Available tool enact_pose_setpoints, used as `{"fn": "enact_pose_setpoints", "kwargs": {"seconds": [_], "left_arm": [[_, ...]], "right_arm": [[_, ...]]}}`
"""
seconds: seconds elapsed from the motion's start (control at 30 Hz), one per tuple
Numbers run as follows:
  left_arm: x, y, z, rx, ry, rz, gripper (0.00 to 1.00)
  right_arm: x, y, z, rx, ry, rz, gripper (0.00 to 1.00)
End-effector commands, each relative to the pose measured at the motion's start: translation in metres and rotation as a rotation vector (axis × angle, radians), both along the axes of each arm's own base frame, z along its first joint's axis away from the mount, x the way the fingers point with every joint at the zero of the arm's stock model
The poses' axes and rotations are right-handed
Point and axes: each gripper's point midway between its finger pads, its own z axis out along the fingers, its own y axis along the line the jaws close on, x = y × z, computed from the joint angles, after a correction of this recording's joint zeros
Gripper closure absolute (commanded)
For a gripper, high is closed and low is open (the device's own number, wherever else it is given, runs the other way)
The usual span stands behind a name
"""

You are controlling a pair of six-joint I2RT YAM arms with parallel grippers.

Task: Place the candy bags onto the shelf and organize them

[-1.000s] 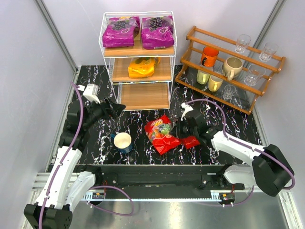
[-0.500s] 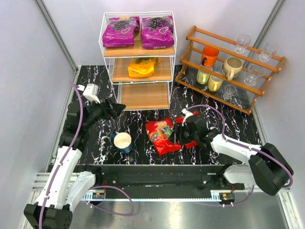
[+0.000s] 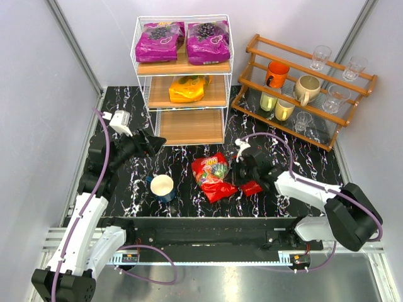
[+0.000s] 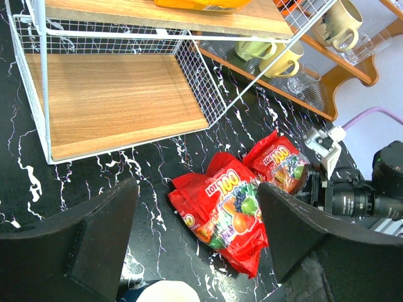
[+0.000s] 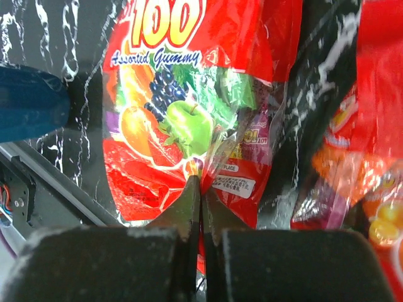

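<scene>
Two purple candy bags [image 3: 156, 43] [image 3: 208, 41] lie on the top tier of the white wire shelf [image 3: 227, 94], and an orange one [image 3: 186, 89] lies on the middle tier. A red bag [image 3: 211, 176] lies on the table. A second red bag [image 3: 252, 187] shows under my right wrist. My right gripper [image 3: 234, 168] is shut, pinching the edge of the red "100 Assorted Gummy" bag [image 5: 189, 94] at the fingertips [image 5: 200, 189]. The other red bag [image 5: 378, 157] lies beside it. My left gripper [image 3: 158, 142] is open and empty, left of the bags. Both red bags [image 4: 230, 211] [image 4: 280, 167] show past its fingers [image 4: 101, 226].
A white-and-blue cup [image 3: 162, 187] stands on the table left of the red bags. A brown stepped rack [image 3: 302, 88] with mugs and glasses stands at the back right. The shelf's bottom tier [image 4: 113, 100] is bare wood. The table's front rail [image 5: 19, 189] is near the held bag.
My right gripper has moved down a little and closed on a bag's edge; the bag has shifted slightly. The left arm has not moved.
</scene>
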Motion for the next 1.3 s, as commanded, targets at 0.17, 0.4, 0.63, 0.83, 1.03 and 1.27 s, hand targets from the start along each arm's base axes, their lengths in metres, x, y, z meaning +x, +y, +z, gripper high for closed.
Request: {"fn": "enact_pose_setpoints", "kwargs": {"seconds": [0.17,0.4,0.63,0.83,1.03,1.27], "left_arm": [[0.000,0.003,0.019,0.023,-0.073,0.005,0.20],[-0.001,0.008,0.012,0.062,-0.057,0.022,0.20],[0.000,0.010,0.013,0.064,-0.063,0.035,0.20],[0.001,0.012,0.011,0.070,-0.057,0.045,0.19],[0.002,0.013,0.010,0.076,-0.059,0.048,0.20],[0.004,0.015,0.007,0.089,-0.051,0.059,0.19]], "right_arm": [[0.079,0.050,0.093,-0.083,-0.402,0.151,1.00],[0.119,0.076,0.128,-0.106,-0.567,0.198,1.00],[0.145,0.113,0.143,-0.061,-0.638,0.254,1.00],[0.167,0.138,0.162,-0.019,-0.709,0.235,1.00],[0.187,0.154,0.158,0.062,-0.714,0.156,1.00],[0.196,0.156,0.147,0.093,-0.710,0.073,1.00]]}}
